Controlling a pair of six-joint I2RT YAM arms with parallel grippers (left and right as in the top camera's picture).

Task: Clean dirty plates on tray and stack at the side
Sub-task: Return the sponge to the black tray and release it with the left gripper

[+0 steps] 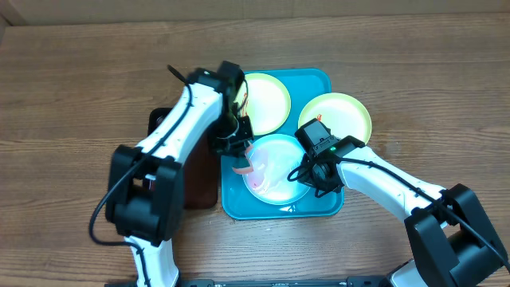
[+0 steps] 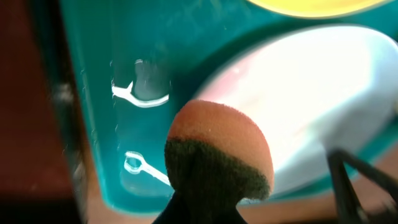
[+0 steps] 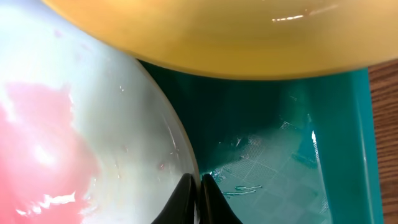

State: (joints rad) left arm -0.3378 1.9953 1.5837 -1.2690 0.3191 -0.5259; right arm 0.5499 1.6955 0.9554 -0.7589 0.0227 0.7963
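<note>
Glossy plastic tray (image 3: 273, 162); sponge (image 2: 217, 143) seemingly fuzzy.

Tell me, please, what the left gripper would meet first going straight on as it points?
Probably the edge of the blue plate, just past the sponge the left gripper holds; the tray beside it could come first, depth being unclear.

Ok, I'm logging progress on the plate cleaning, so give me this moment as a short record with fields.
tray: turquoise, three plates on it
blue-rimmed plate: front, red smear
left yellow-green plate: back of tray
right yellow-green plate: overhanging tray's right rim
left gripper: shut on sponge, at blue plate's left edge
right gripper: shut, at blue plate's right rim
</note>
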